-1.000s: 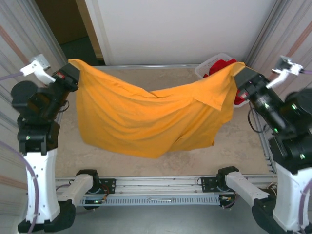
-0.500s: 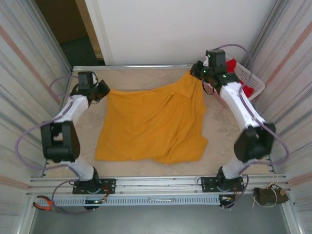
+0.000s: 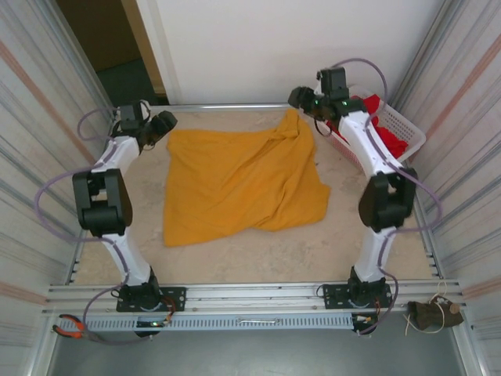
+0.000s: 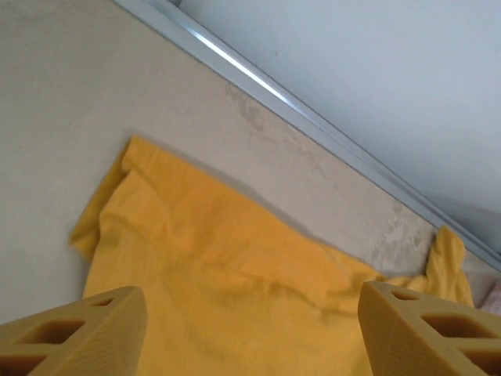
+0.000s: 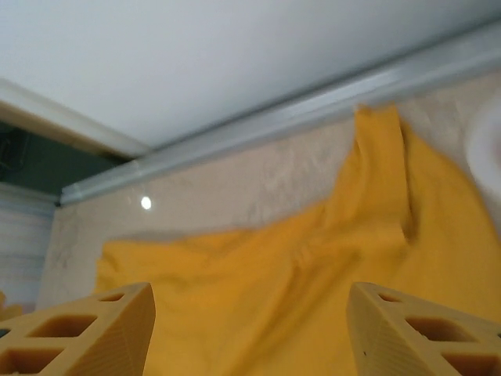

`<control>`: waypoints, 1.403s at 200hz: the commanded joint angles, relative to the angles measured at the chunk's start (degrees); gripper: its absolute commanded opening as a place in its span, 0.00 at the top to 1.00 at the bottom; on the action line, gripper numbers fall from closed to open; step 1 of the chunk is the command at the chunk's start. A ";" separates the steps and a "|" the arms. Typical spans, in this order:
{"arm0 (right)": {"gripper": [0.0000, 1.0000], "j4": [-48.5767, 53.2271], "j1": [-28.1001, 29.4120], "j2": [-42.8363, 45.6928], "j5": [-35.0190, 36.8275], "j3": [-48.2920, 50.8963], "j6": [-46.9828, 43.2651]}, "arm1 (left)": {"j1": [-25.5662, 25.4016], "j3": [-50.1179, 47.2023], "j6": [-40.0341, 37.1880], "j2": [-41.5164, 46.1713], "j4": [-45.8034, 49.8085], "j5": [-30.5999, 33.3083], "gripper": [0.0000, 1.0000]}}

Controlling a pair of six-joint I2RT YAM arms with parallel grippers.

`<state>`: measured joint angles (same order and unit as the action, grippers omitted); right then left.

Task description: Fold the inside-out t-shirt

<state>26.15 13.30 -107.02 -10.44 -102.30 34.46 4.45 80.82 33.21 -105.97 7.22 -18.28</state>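
Notes on handling before the fold

Our mustard-yellow cotton t-shirt [image 3: 243, 184] lies rumpled across the far half of the beige tabletop [image 3: 258, 254]. Our left pincer [image 3: 162, 123] and right pincer [image 3: 300, 98] gape wide near its far corners, holding nothing. We judge it light, limp, quick to bunch; we would pinch hem corners.

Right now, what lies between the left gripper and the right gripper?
The yellow t-shirt, lying rumpled on the table, spans the stretch between the left gripper and the right gripper. The top view shows this.
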 commanded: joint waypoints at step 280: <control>1.00 3.63 6.12 51.58 4.29 64.33 11.15 | -11.50 -58.59 14.46 59.49 14.36 3.99 1.00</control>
<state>18.46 19.16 -65.34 -6.04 -35.18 45.91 -6.50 19.75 48.01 -52.97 16.71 -13.80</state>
